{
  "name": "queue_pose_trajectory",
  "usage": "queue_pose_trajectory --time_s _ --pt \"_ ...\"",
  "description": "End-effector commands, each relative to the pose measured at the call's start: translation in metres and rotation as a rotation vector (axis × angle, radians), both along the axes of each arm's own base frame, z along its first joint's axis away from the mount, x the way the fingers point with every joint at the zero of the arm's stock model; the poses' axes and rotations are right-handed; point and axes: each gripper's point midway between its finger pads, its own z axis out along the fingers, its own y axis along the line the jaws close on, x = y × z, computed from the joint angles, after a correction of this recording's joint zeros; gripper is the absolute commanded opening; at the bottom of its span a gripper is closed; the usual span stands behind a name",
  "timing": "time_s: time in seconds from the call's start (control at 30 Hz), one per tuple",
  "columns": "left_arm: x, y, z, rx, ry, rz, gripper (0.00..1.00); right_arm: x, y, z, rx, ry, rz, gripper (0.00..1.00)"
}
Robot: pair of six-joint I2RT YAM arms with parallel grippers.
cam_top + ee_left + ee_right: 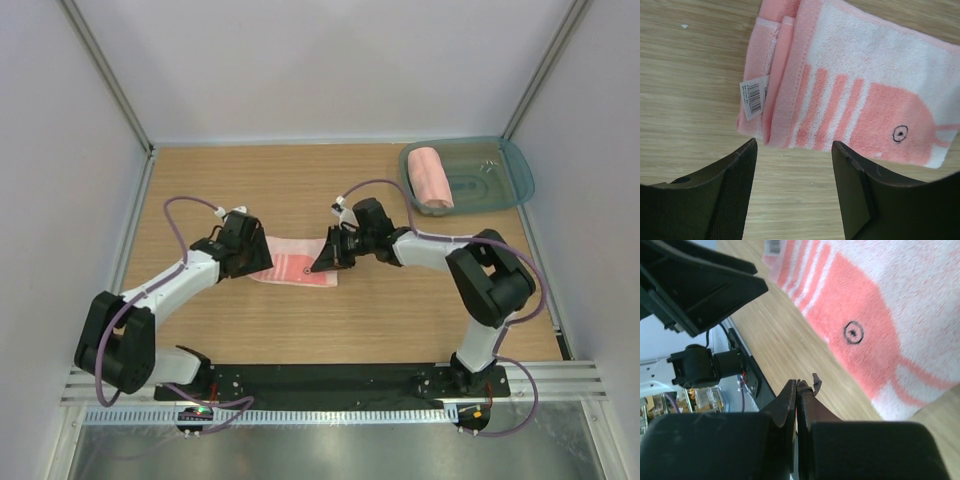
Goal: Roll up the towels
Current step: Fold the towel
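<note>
Towels are split across the wooden table (300, 190): one is in the bin, one is out on the wood. The striped towel (295, 268) is our landmark, lying flat and folded at mid-table. Both arms reach in to it, one at each end. Far off to its right and further back is the teal tray (490, 190), with the plain pink towel (433, 178) lying rolled inside along the tray's left side.

The left gripper (794, 150) is at the striped towel's left end. Its fingers are spread wide with nothing between them, and the tips hover just off the folded edge. The right gripper (797, 387) is at the towel's right end, fingers pressed tight together with no cloth pinched between them. Whether the tips touch the fabric, I can't tell.

A white barcode label (752, 99) pokes out at the towel's left edge. A tiny black-ringed round mark (853, 333) sits on the reddish patch, beside the stripes.
</note>
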Motion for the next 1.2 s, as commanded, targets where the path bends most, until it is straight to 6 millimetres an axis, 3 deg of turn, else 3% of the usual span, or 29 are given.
queue_pose_trajectory --time_s 0.0,0.23,0.4,0.57,0.83,1.0,1.03,1.17 --pt "0.008 0.007 -0.012 0.044 -0.009 0.035 0.62 0.012 0.007 -0.015 0.002 0.030 0.007 0.01" --pt "0.011 0.015 -0.034 0.108 0.034 0.060 0.62 0.011 -0.008 -0.065 -0.028 0.111 -0.029 0.01" --pt "0.010 0.021 -0.047 0.123 0.066 0.084 0.62 -0.001 -0.021 -0.083 -0.050 0.143 -0.036 0.01" --pt "0.009 0.026 -0.056 0.131 0.103 0.104 0.62 -0.006 -0.026 -0.087 -0.059 0.157 -0.034 0.01" --pt "0.008 0.022 -0.051 0.114 0.108 0.085 0.61 0.003 -0.021 -0.072 -0.050 0.127 -0.026 0.01" --pt "0.011 0.022 -0.024 0.093 0.052 0.093 0.62 0.011 -0.018 -0.043 -0.046 0.077 -0.021 0.04" --pt "0.013 0.022 -0.011 0.082 0.018 0.097 0.63 0.013 -0.017 -0.036 -0.048 0.071 -0.018 0.06" --pt "0.017 0.025 0.028 0.083 -0.052 0.109 0.67 0.023 -0.015 0.005 -0.026 -0.017 -0.019 0.33"
